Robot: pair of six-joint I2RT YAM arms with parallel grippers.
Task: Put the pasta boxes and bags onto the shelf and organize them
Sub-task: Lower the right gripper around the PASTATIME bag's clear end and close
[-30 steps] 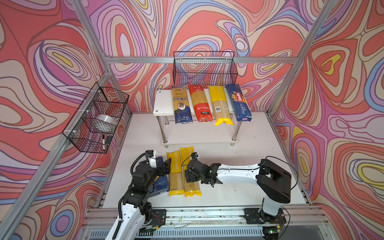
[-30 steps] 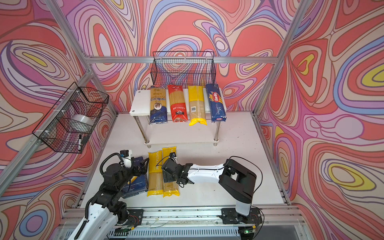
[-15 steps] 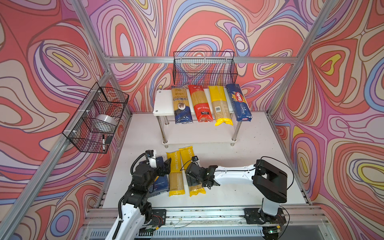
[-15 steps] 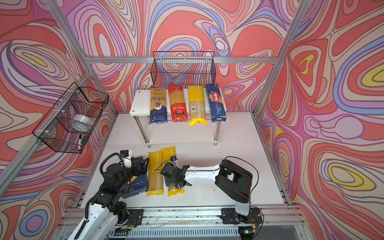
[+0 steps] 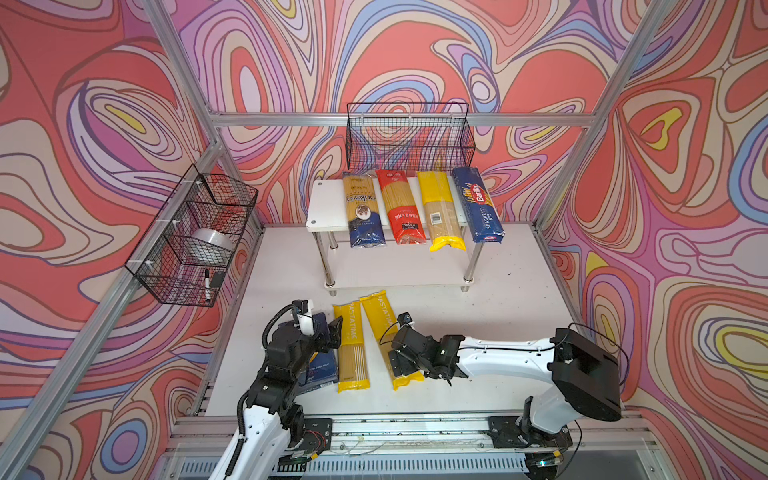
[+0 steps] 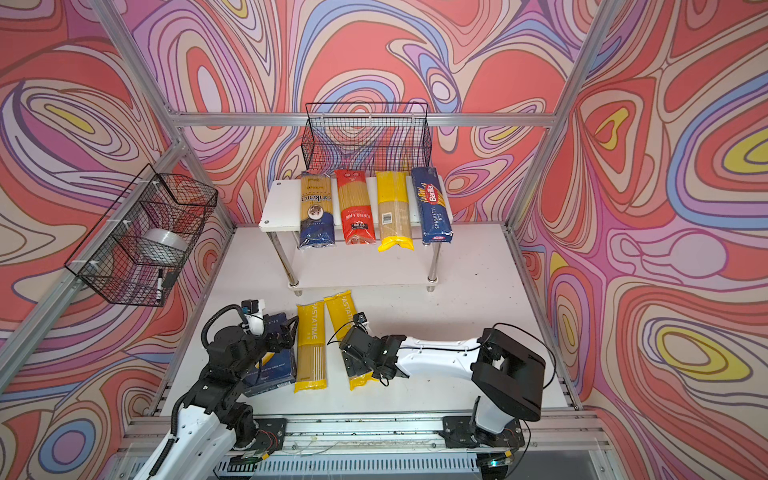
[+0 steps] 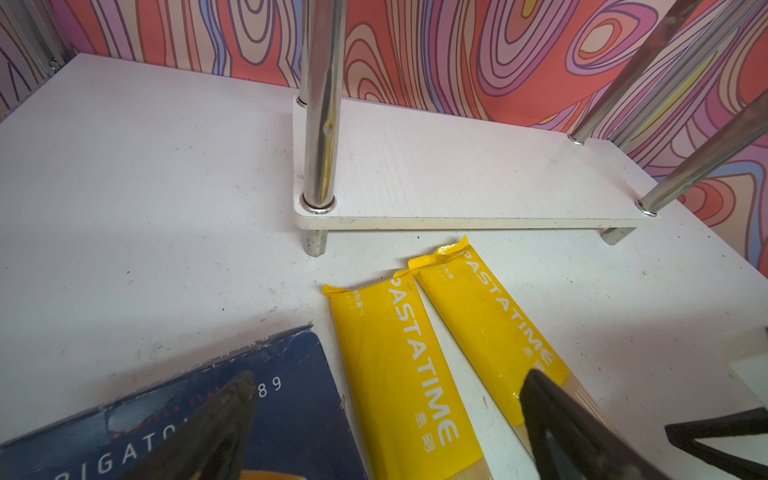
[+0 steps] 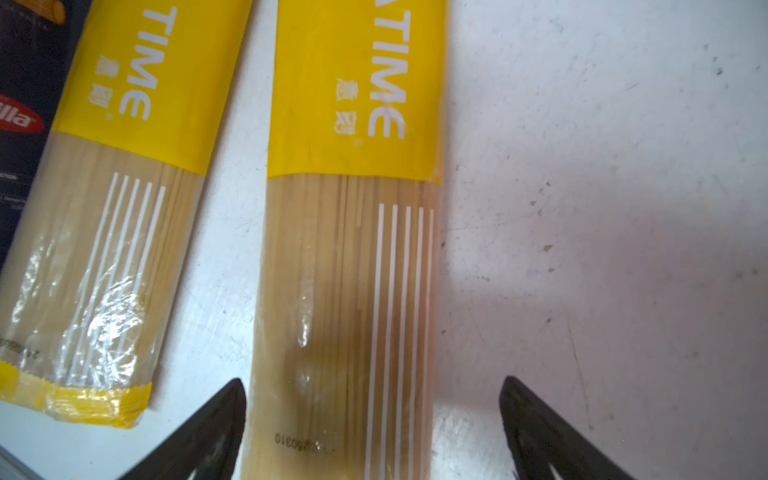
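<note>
The shelf (image 5: 328,208) stands at the back; its top board carries a gold-and-navy bag (image 5: 363,210), a red bag (image 5: 401,208), a yellow bag (image 5: 440,212) and the long Barilla spaghetti box (image 5: 478,205). Two PASTATIME bags lie flat on the table, the left one (image 5: 351,349) beside the right one (image 5: 380,318). My right gripper (image 8: 374,381) is open and low, its fingers either side of the right bag (image 8: 349,249) near its clear part. My left gripper (image 7: 390,376) hovers open over the wide Barilla box (image 7: 291,415) and the left bag (image 7: 395,353).
The shelf's lower board (image 7: 457,174) is bare. A black wire basket (image 5: 409,137) hangs on the back wall above the shelf. Another basket (image 5: 191,232) on the left wall holds a tape roll and a marker. An aluminium rail (image 5: 374,428) runs along the table's front.
My right gripper slid toward the near end of the right PASTATIME bag, and that end swung rightward, away from the left bag. The left arm has not moved.
</note>
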